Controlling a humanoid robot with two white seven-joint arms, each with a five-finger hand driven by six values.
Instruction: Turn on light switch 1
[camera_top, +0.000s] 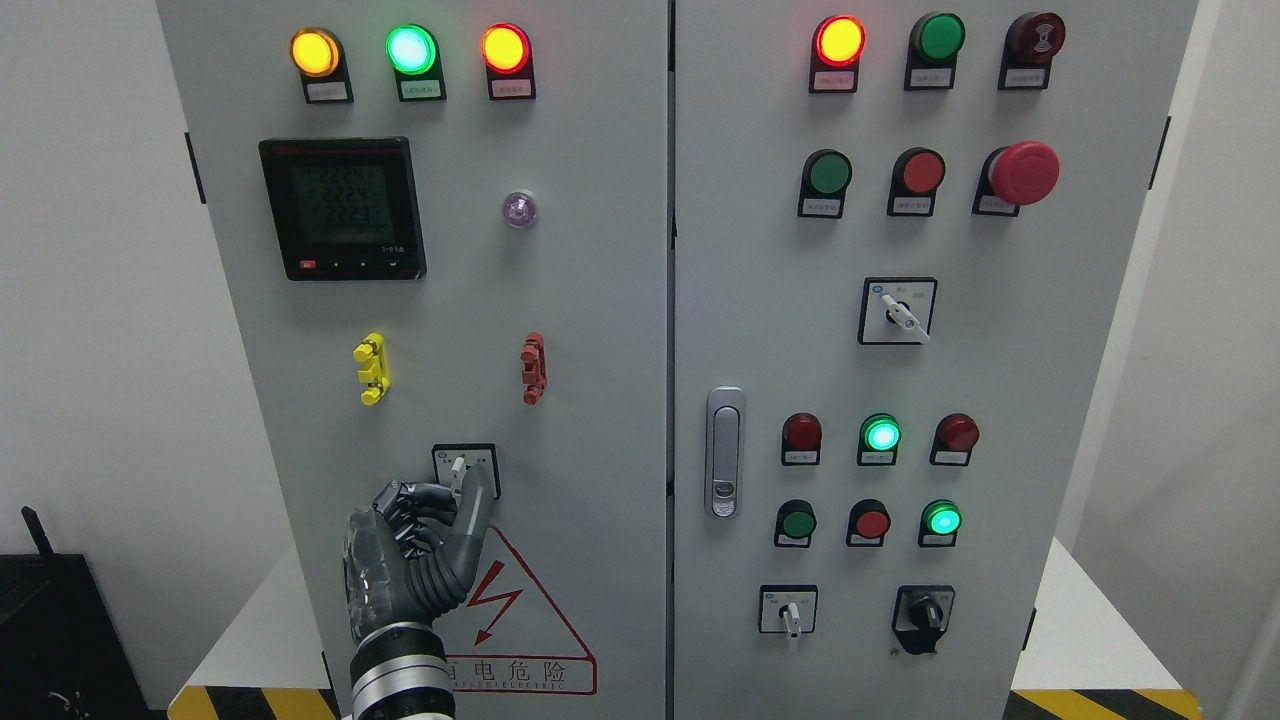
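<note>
A small rotary light switch (458, 466) with a white lever sits in a black-framed plate low on the left cabinet door (600, 300). My left hand (455, 492) comes up from the bottom edge and is at the switch. Its fingers (481, 497) are curled around the lever, one on the lever's right and the others bunched on its left. The lever points roughly straight up. The hand hides the lower part of the plate. My right hand is out of view.
Above the switch are a yellow clip (371, 368), a red clip (533, 368), a digital meter (343, 208) and three lit lamps. A red warning triangle (520, 625) lies below. The right door holds a handle (724, 452), an emergency stop button (1022, 172) and more switches.
</note>
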